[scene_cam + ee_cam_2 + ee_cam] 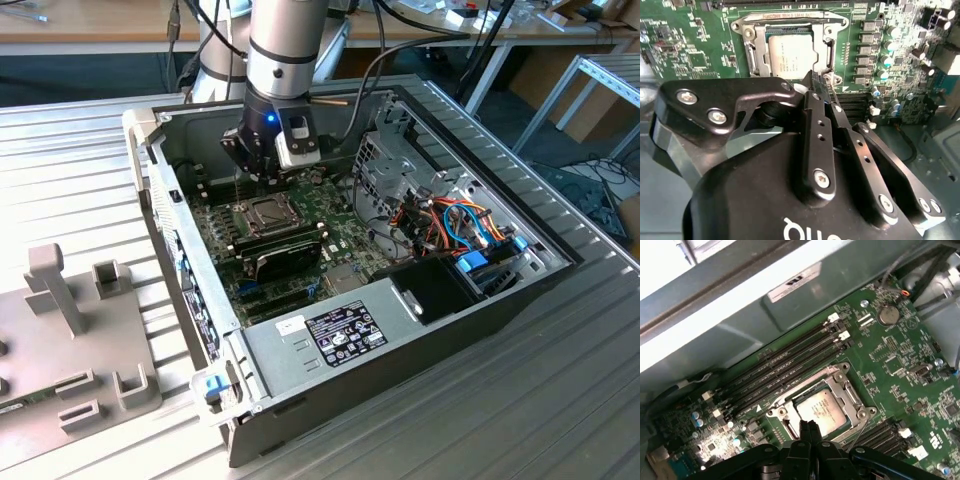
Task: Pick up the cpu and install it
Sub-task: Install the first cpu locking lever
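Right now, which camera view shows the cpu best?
The first wrist view: there the cpu lies in its socket with nearly all of its silver top open to sight, the shut jaws just at its edge. In the second wrist view the cpu is partly cut off by the gripper. In the exterior view it is tiny.

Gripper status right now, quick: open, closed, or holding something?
Gripper: shut, fingertips together, holding nothing; it hangs above the cpu, which sits in the socket.

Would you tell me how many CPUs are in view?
1. The cpu sits in the socket on the motherboard, just past the gripper; others may be hidden.
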`<state>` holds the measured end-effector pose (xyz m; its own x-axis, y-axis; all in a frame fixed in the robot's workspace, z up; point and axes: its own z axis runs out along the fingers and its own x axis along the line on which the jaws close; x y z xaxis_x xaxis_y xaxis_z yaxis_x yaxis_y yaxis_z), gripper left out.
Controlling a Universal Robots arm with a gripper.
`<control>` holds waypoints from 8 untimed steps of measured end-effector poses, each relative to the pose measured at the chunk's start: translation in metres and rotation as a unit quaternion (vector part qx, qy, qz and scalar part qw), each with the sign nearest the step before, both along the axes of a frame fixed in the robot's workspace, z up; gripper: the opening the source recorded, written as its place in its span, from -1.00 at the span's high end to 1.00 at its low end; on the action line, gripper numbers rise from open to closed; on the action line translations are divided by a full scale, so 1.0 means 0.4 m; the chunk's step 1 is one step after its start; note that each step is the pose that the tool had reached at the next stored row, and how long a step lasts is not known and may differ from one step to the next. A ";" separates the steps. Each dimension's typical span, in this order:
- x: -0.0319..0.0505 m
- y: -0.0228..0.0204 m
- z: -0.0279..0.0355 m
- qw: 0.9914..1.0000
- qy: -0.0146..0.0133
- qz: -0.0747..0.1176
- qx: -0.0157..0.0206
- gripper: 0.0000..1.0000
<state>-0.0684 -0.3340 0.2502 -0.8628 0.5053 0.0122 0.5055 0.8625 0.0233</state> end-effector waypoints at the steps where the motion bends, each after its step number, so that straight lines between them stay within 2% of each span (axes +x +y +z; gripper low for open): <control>1: 0.000 0.000 0.000 1.000 0.000 0.008 0.000 0.79; 4: -0.001 0.000 -0.001 1.000 0.000 0.028 0.000 0.79; 6: -0.004 0.000 -0.001 1.000 0.000 0.030 0.000 0.79; 8: -0.017 0.000 -0.001 1.000 0.000 0.030 0.000 0.79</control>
<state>-0.0751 -0.3340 0.2500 -0.8919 0.4521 0.0122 0.4522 0.8916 0.0234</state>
